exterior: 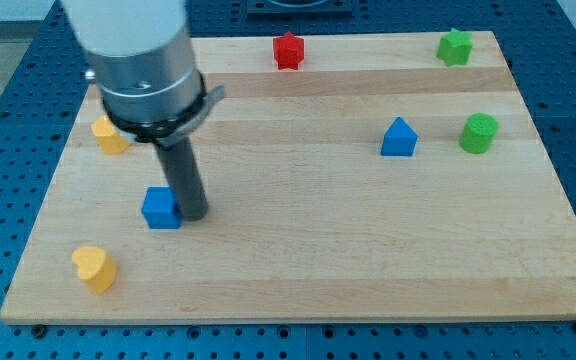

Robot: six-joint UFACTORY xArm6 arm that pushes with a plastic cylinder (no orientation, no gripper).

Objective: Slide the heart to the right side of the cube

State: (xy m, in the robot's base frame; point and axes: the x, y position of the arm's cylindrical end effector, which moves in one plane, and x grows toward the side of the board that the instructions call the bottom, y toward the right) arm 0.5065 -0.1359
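no legible txt, no labels, no nos.

A lab: wooden board point(368, 250) on blue perforated bench point(8, 90), robot arm point(138, 60).

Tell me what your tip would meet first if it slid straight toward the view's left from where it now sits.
My tip sits right beside the blue cube, on its right, so it would meet that cube first, almost at once. Whether they already touch I cannot tell.

A pale wooden board point(298, 260) is carrying a blue cube point(160, 208), yellow heart point(94, 268), yellow block point(109, 135), red star point(288, 50), green star point(455, 47), blue triangular block point(399, 138) and green cylinder point(479, 133), all lying apart.
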